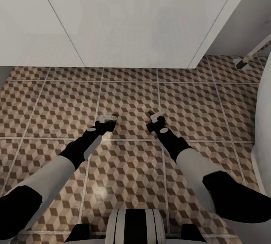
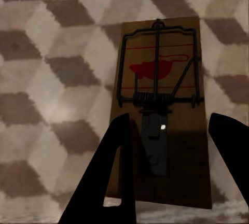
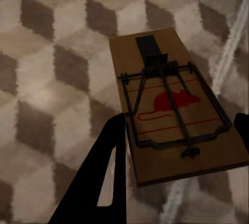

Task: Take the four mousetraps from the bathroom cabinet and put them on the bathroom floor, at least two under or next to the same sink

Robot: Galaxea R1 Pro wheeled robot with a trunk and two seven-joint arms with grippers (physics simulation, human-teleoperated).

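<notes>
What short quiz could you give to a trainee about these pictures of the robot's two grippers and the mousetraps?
1. True or false: the left gripper is around a mousetrap.
2. What colour is the mouse drawing on the mousetrap at the right gripper?
3. The floor has: A) plain grey, B) a cube pattern, C) wood planks.

Key: 1 true; 2 red; 3 B.

arms: white-grey shells, black joints | gripper [image 1: 106,118]: black fingers
</notes>
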